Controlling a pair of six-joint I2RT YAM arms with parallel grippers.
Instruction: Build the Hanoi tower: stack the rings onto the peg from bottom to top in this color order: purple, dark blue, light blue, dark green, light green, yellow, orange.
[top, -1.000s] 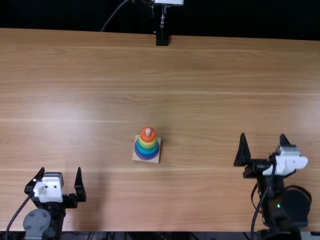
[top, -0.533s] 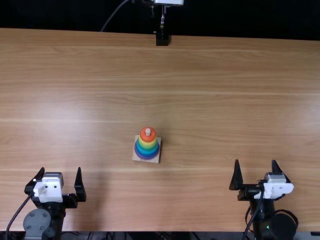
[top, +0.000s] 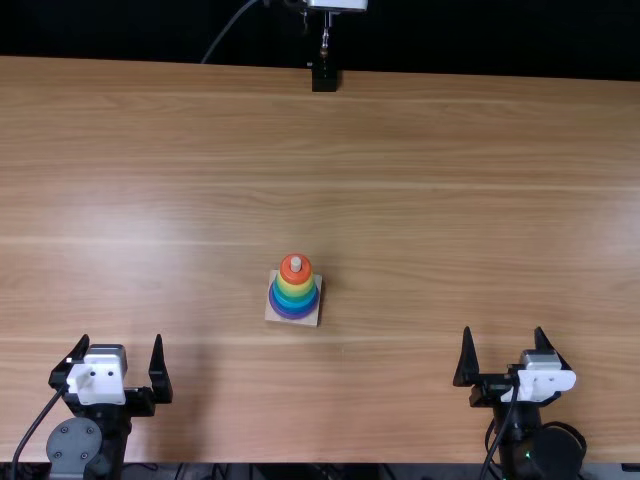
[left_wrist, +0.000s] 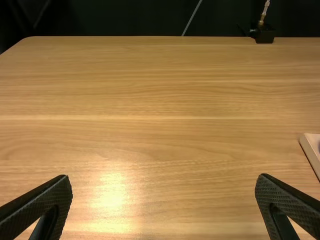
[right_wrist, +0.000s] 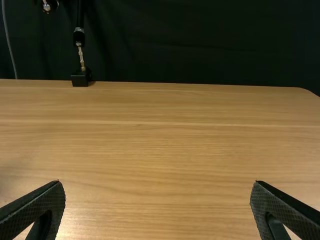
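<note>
A: What sits closest to us, at the near edge?

B: The two grippers. The left gripper (top: 121, 338) hangs over the near left part of the table (top: 400, 140), with a white plate (top: 97, 378) between its fingers' roots.

A: Is it gripping?

B: No, its fingers (left_wrist: 44, 200) are spread wide, one well apart from the other.

A: And the other one?

B: The right gripper (top: 503, 330) is over the near right part, pointing away from us. Its fingers (right_wrist: 40, 205) are spread wide too, and it carries a white cover (top: 540, 382).

A: Where are the rings, then?

B: Farther in, between the two grippers from side to side — a bit nearer the left one, touching neither. They sit stacked on a square wooden base (top: 273, 314), around an upright peg (top: 295, 263).

A: What colours, going up?

B: The purple ring (top: 293, 315) is at the bottom, then blues, then green, then the yellow ring (top: 295, 288) and the orange ring (top: 297, 277) on top. The blues are too small for me to tell apart.

A: Does the peg show?

B: Its pale tip does, in the middle of the orange ring.

A: And beyond that?

B: A small black block (top: 324, 78) at the far edge, then a thin cable (top: 228, 32) against a dark curtain (right_wrist: 200, 45).
</note>
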